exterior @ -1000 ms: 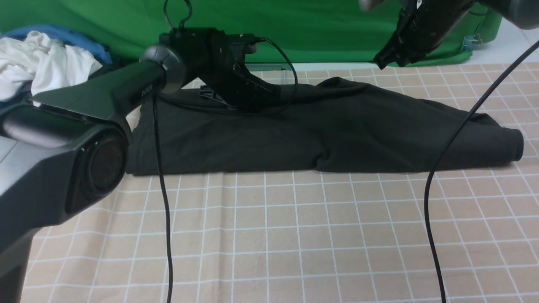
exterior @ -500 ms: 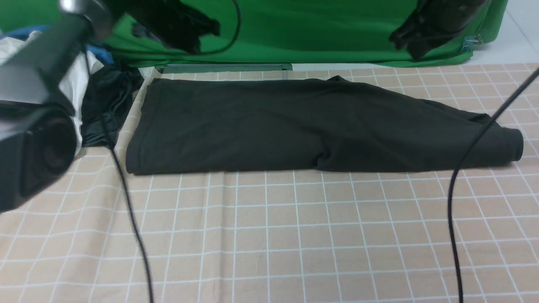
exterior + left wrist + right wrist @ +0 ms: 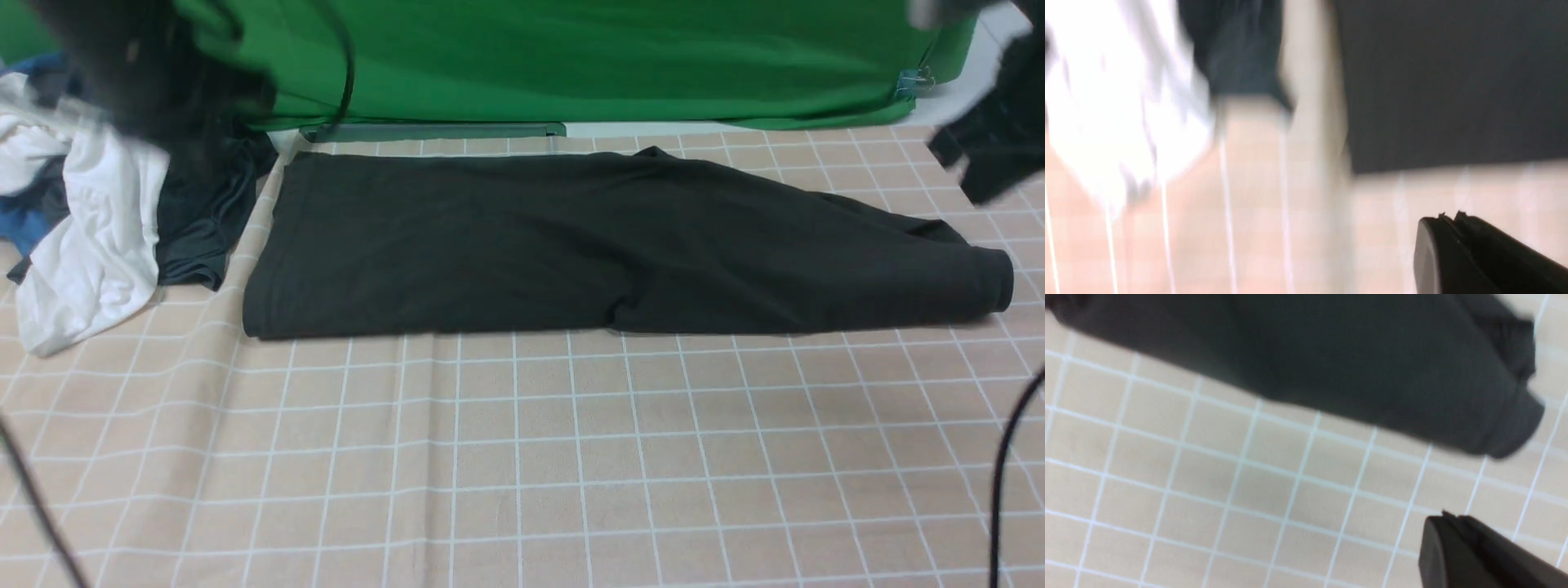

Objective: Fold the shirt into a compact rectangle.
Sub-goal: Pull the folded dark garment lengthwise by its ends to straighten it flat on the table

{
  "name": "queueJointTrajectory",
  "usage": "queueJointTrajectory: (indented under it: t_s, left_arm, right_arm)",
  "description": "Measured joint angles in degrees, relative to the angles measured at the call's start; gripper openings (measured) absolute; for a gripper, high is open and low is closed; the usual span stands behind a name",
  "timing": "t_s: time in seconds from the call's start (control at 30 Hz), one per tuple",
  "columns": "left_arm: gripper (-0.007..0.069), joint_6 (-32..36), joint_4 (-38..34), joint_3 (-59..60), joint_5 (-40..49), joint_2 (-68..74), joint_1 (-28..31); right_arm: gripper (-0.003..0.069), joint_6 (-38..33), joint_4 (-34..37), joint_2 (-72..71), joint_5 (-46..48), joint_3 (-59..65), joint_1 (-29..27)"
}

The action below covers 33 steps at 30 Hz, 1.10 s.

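Front view, shirt: the shirt [image 3: 571,245] is lying folded into a long black band across the far half of the table [image 3: 522,457].
Front view, arms: the left arm [image 3: 147,73] is blurring above the white garment [image 3: 90,245], and the right arm [image 3: 996,155] is hanging past the band's sleeve end.
Left wrist view: the left pincer [image 3: 1447,220] is keeping its tips pressed together, empty, over bare table near the shirt's corner.
Right wrist view: the right pincer [image 3: 1447,518] is likewise pressed together, gripping nothing, near the shirt's rolled end.
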Motion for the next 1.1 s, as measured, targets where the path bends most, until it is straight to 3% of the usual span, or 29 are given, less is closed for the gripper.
queueJointTrajectory:
  t_s: [0.13, 0.27, 0.37, 0.53, 0.57, 0.6, 0.7, 0.8, 0.87, 0.93, 0.97, 1.03, 1.1]
  left_arm:
    - [0.0021, -0.30, 0.14, 14.55, -11.38, -2.40, 0.00]
    - [0.0066, -0.44, 0.14, 19.05, -21.96, -1.74, 0.00]
    - [0.0153, -0.55, 0.14, 19.31, -26.84, -0.03, 0.00]
    - [0.0447, -1.16, -0.06, 19.40, -33.03, 5.46, 0.00]
    - [0.0457, -1.16, -0.06, 19.45, -33.25, 5.86, 0.00]
    - [0.0531, -1.46, -0.72, 19.51, -34.66, 7.34, 0.00]
    - [0.0599, -1.65, -2.63, 19.51, -35.62, 9.25, 0.00]
    - [0.0577, -1.71, -3.53, 19.51, -35.82, 10.25, 0.00]
    - [0.0501, -1.78, -4.33, 19.51, -35.82, 10.51, 0.00]
    - [0.0351, -1.87, -4.96, 19.51, -35.44, 10.88, 0.00]
    - [0.0336, -1.87, -4.98, 19.51, -35.44, 10.95, 0.00]
    - [0.0156, -1.16, -5.59, 19.46, -35.50, 10.95, -0.05]
    - [0.0094, -0.05, -5.75, 19.39, -35.57, 10.95, -0.10]
  right_arm:
    - [0.0038, 0.11, 0.64, -4.81, -5.93, 8.05, -1.82]
    - [0.0038, 0.36, 1.01, -6.19, -8.32, 10.90, -2.03]
    - [0.0038, 0.60, 1.25, -6.29, -8.75, 11.18, -2.08]
    - [0.0038, 0.90, 1.62, -6.29, -9.11, 11.22, -2.14]
    - [0.0038, 0.90, 1.62, -6.29, -9.11, 11.22, -2.14]
    - [0.0038, 0.90, 1.69, -6.29, -9.11, 11.22, -2.14]
    - [0.0038, 0.90, 1.71, -6.29, -9.11, 11.22, -2.14]
    - [0.0038, 0.90, 1.71, -6.29, -9.11, 11.22, -2.31]
    - [0.0038, 1.33, 1.77, -6.23, -9.11, 11.22, -3.32]
    - [0.0036, 2.51, 2.10, -5.68, -9.16, 11.22, -5.78]
    - [0.0036, 2.65, 2.16, -5.52, -9.16, 11.22, -6.30]
    - [0.0036, 4.03, 2.63, -4.27, -9.17, 11.22, -9.33]
    - [0.0042, 4.54, 2.87, -2.87, -9.17, 11.22, -11.46]
